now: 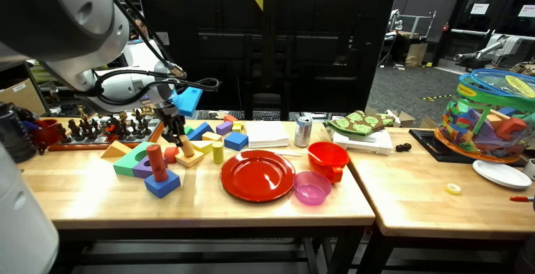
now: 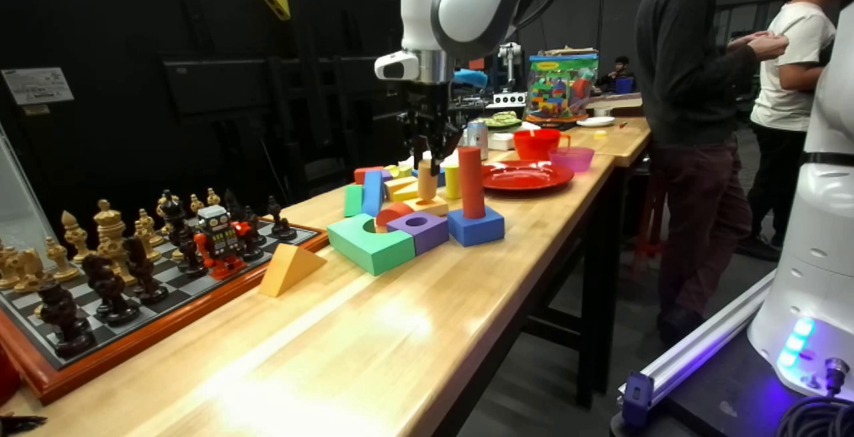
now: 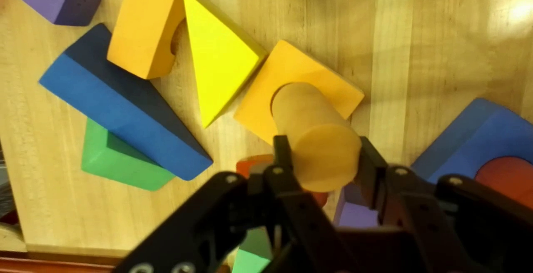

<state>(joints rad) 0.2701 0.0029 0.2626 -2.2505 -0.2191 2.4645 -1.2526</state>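
Looking smooth and plain — a pale orange, flat-topped cylinder (image 3: 318, 141).

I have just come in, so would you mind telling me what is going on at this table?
The robot's gripper is closed on an orange cylinder whose lower end meets an orange square block; whether it sits down inside it, I cannot tell. Close by, a red cylinder rises from a blue block, and a yellow triangular block lies beside the orange square block. A red plate sits on the same table.
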